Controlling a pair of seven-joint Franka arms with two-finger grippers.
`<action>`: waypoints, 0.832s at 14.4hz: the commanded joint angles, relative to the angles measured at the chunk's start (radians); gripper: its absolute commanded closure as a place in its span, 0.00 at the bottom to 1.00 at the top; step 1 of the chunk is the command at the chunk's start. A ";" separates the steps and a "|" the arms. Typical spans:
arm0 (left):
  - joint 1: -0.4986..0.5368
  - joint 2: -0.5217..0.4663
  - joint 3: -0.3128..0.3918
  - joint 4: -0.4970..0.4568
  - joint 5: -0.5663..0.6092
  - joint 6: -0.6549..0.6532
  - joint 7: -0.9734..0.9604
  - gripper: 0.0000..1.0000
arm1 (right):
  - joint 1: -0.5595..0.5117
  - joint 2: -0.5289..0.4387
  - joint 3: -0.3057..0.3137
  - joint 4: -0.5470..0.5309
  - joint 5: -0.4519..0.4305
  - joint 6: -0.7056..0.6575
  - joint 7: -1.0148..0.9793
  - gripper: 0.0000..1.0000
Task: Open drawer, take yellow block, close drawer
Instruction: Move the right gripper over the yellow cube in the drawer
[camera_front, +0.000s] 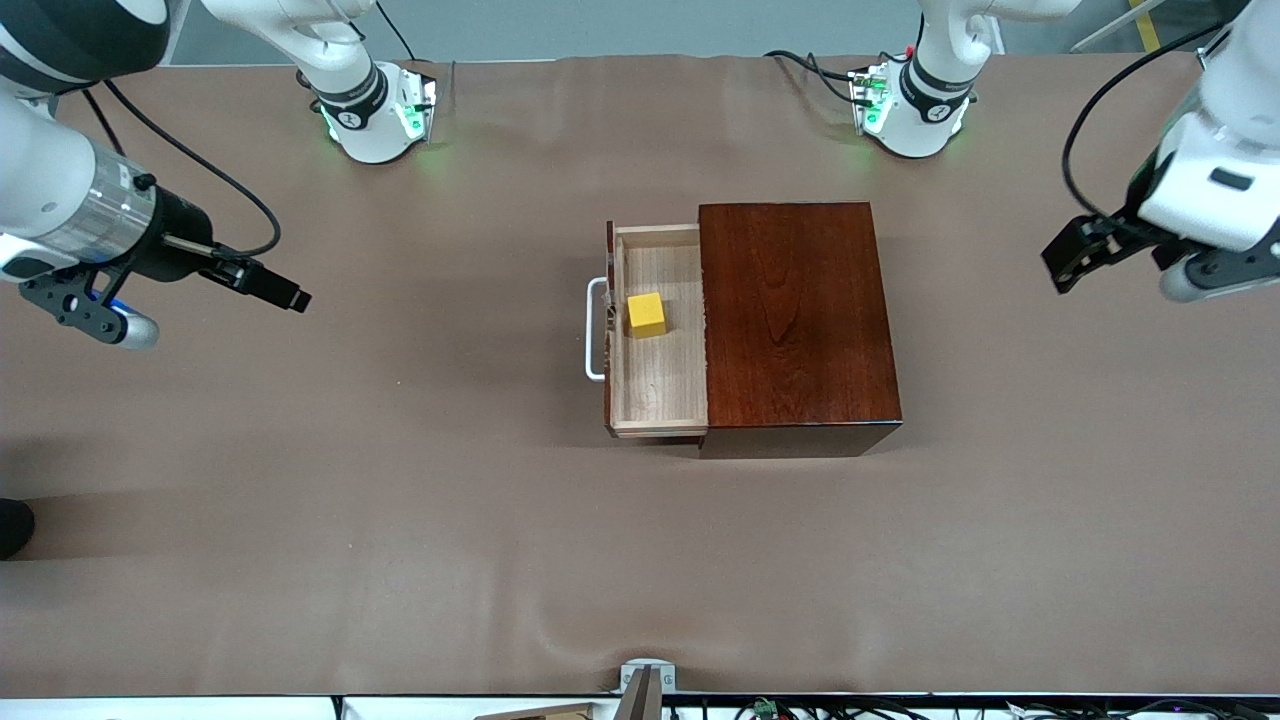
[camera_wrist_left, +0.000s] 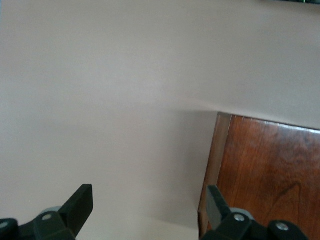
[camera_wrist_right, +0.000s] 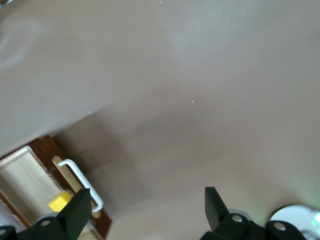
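Observation:
The dark reddish-brown wooden box (camera_front: 795, 320) stands mid-table. Its drawer (camera_front: 665, 385) is pulled out toward the right arm's end, pale inside, with a white U-shaped handle (camera_front: 595, 330). The yellow block (camera_front: 647, 314) lies in the drawer. My right gripper (camera_front: 285, 292) is open and empty, up over the table off the right arm's end of the drawer. Its wrist view shows the gripper (camera_wrist_right: 147, 205), the handle (camera_wrist_right: 82, 180) and the block (camera_wrist_right: 60, 201). My left gripper (camera_front: 1065, 265) is open and empty over the table at the left arm's end, with the box (camera_wrist_left: 270, 170) in its wrist view.
A brown cloth (camera_front: 400, 480) covers the whole table. The two arm bases (camera_front: 375, 110) (camera_front: 915, 105) stand along the edge farthest from the front camera. A small metal clamp (camera_front: 645, 680) sits at the nearest edge.

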 joint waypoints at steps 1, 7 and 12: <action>0.082 -0.121 -0.011 -0.151 -0.070 0.017 0.063 0.00 | 0.048 0.007 -0.002 0.016 0.026 0.002 0.193 0.00; 0.115 -0.156 -0.011 -0.162 -0.080 0.015 0.184 0.00 | 0.229 0.047 -0.004 0.016 0.011 0.040 0.533 0.00; 0.097 -0.132 -0.024 -0.107 -0.100 0.012 0.195 0.00 | 0.355 0.104 -0.004 0.016 0.003 0.121 0.785 0.00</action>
